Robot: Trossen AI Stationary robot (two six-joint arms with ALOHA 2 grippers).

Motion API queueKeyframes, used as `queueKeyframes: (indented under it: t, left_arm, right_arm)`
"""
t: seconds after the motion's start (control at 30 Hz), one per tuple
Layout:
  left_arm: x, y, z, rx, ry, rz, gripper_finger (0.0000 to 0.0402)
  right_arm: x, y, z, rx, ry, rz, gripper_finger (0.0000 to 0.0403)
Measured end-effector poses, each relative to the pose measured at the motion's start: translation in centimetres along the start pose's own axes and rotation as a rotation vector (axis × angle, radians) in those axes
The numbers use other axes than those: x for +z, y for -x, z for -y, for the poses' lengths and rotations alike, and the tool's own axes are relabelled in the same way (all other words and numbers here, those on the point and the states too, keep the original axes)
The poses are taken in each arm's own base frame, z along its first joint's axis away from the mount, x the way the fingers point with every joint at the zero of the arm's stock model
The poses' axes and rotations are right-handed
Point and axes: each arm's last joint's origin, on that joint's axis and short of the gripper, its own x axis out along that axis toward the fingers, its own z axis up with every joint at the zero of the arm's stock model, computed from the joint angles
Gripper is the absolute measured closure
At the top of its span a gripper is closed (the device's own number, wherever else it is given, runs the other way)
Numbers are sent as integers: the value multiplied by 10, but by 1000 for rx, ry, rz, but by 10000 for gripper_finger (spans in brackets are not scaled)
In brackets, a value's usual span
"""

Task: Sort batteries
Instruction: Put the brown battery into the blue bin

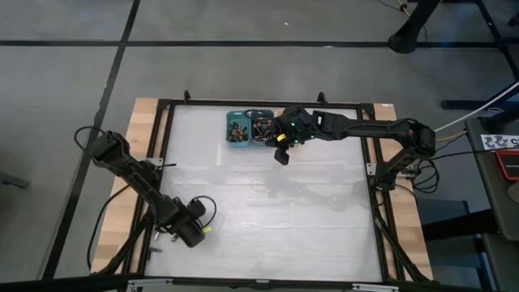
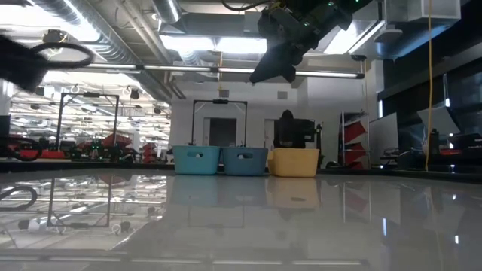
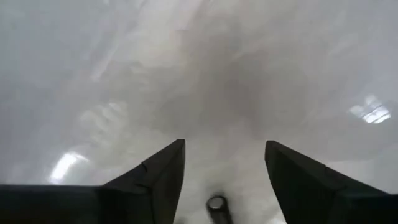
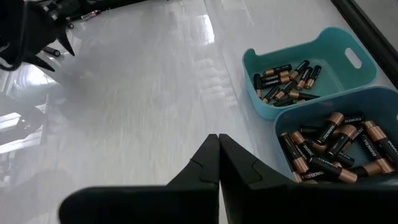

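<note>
- left gripper [image 1: 197, 232] low at table's [image 1: 268, 211] near-left corner, fingers spread, nothing between them
- teal bin [image 4: 336, 68] holds small batteries [image 4: 286, 79]
- blue bin [image 4: 373, 106] touching it holds bigger batteries [image 4: 333, 146]
- right gripper [image 1: 281, 156] just beside bins, fingers pressed together, empty

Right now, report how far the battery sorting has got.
Done: small black and copper batteries lie in the teal rounded bin, and larger ones fill the blue bin beside it.

In hand: nothing. The right gripper hangs shut and empty by those bins; the left gripper is open by a loose cell on the white tabletop near its front left corner.

Left: a few loose cells show on the table; the yellow bin's contents are hidden.
</note>
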Motion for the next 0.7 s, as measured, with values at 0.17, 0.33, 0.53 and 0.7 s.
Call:
queueKeyframes:
  t: [0.17, 0.33, 0.53, 0.7]
  left_arm:
    - [0, 15, -3, -64, 104, -50, 183]
    - [-4, 21, -2, -106, 181, -120, 186]
    - [-15, 22, 2, -130, 214, -155, 187]
    - [-23, 22, 2, -121, 226, -165, 188]
  right_arm:
    - [0, 0, 0, 0, 4, 0, 403]
    - [0, 0, 0, 0, 30, 1, 403]
    - [0, 0, 0, 0, 31, 2, 403]
    - [0, 0, 0, 0, 32, 3, 403]
